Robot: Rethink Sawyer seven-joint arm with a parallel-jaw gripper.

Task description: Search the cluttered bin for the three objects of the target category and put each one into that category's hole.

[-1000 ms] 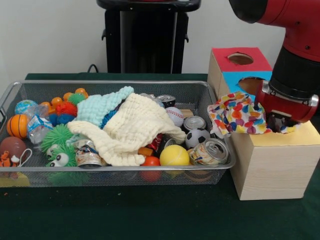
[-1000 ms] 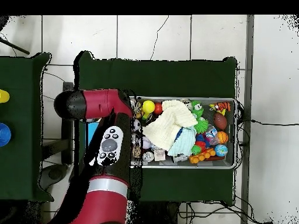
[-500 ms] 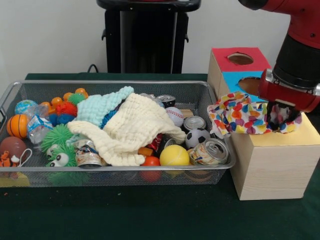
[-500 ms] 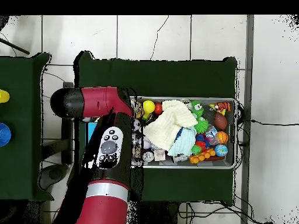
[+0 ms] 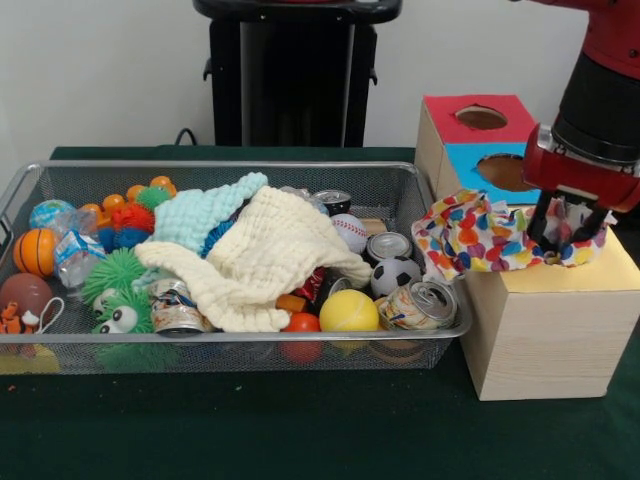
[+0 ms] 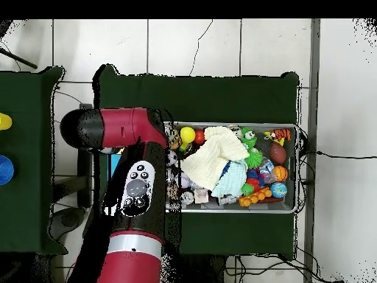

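Observation:
A cloth with coloured hearts (image 5: 475, 235) lies bunched on the yellow top of the wooden box (image 5: 540, 330), hanging over its left edge towards the bin. My gripper (image 5: 569, 228) stands over the cloth's right end, open, one black finger on each side of a raised fold. In the wire bin (image 5: 200, 165) a cream cloth (image 5: 265, 260) lies spread over the clutter, and a light blue knitted cloth (image 5: 205, 212) lies behind it. In the overhead view the cream cloth (image 6: 208, 158) and blue cloth (image 6: 232, 178) show, while my arm (image 6: 136, 184) hides the box and gripper.
The box has a red section with a round hole (image 5: 481, 117) and a blue section with a hole (image 5: 505, 172). The bin holds balls, several cans, spiky toys and a water bottle. A yellow ball (image 5: 349, 311) and a can (image 5: 425, 302) lie by its near right corner.
My gripper has risen from low in the cloth on the box's yellow top. The heart cloth stayed on the box, with a fold lifted between the fingers.

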